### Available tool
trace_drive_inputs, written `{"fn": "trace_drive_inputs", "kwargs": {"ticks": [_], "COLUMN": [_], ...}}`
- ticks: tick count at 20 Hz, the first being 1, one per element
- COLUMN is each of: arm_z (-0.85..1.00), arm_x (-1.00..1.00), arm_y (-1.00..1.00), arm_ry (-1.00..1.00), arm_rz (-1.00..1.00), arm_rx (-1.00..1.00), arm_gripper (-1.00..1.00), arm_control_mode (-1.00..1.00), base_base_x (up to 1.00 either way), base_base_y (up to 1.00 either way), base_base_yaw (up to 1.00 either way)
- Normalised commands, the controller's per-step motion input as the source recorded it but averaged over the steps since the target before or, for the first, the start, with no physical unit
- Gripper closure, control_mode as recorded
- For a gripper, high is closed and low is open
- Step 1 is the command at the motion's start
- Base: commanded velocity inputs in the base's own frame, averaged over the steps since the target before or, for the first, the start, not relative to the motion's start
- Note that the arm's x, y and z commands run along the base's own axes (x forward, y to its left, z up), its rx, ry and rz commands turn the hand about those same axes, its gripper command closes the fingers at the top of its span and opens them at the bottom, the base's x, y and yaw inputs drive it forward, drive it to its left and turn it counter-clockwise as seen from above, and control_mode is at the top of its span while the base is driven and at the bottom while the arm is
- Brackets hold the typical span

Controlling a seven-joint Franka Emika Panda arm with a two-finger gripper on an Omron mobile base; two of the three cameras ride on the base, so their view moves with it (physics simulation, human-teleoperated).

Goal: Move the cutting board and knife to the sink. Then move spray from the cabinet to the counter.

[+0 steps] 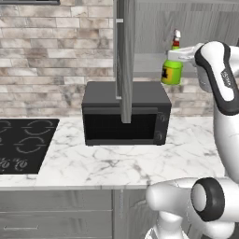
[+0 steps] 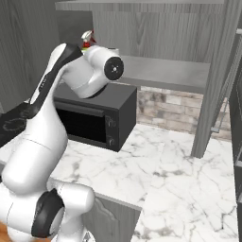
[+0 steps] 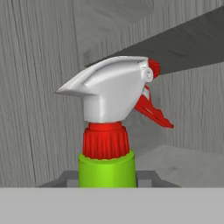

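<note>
Gripping spray [image 1: 172, 70] by green body, hand [image 1: 179, 56] partly closed, bottle upright at cabinet [image 1: 154, 63] shelf.

Even, soft rendered light; slightly blurry

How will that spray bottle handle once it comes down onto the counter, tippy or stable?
The spray bottle looks stiff plastic and probably light. Its tall white nozzle over a narrow green body suggests it could tip if set down tilted. The smooth body may slip in the gripper, so move slowly.
</note>
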Motion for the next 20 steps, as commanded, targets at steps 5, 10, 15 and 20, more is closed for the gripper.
{"fn": "trace_drive_inputs", "kwargs": {"ticks": [5, 10, 15, 20], "arm_z": [0.00, 0.00, 0.00, 0.00], "arm_x": [-0.82, -0.85, -0.84, -0.62], "arm_y": [0.00, 0.00, 0.00, 0.02], "arm_ry": [0.00, -0.01, 0.00, 0.00], "arm_rz": [0.01, 0.00, 0.00, 0.00], "arm_rx": [0.00, 0.00, 0.00, 0.00], "arm_gripper": [1.00, 1.00, 1.00, 1.00], "arm_control_mode": [-1.00, -1.00, -1.00, -1.00], "base_base_x": [0.00, 0.00, 0.00, 0.00], "base_base_y": [0.00, 0.00, 0.00, 0.00], "base_base_yaw": [0.00, 0.00, 0.00, 0.00]}}
